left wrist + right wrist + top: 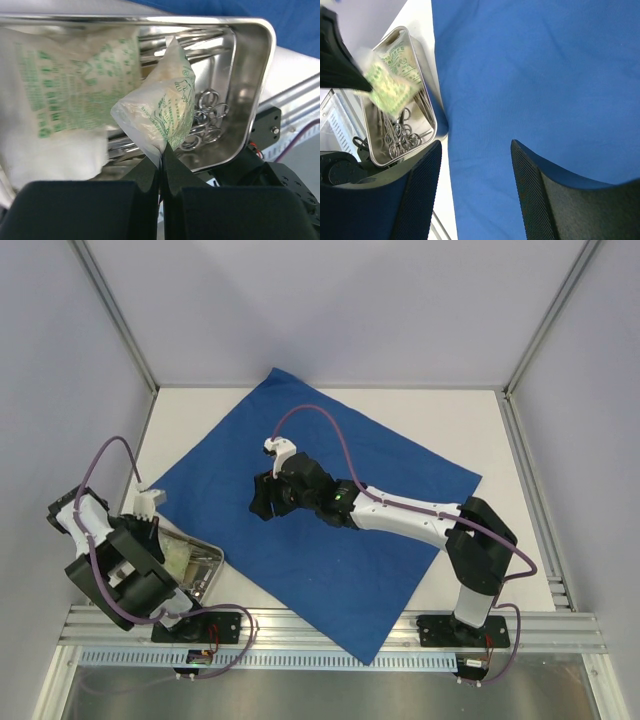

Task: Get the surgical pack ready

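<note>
The surgical pack is a royal-blue drape point(340, 520) spread flat and skewed on the white table; it also fills the right wrist view point(545, 75). A small steel tray point(208, 578) sits at its near-left corner. My left gripper point(162, 156) is shut on the corner of a small white packet with green print point(162, 112) and holds it over the tray point(265, 75). A larger packet point(65, 95) and ring-handled steel instruments point(207, 120) lie in the tray. My right gripper point(475, 170) is open and empty, well above the drape's left middle point(265, 502).
Aluminium rails point(330, 625) run along the near table edge under the arm bases. Grey enclosure walls stand left, right and behind. In the right wrist view the tray point(431, 115) and the held packet point(390, 87) lie to the left, beyond the drape's edge.
</note>
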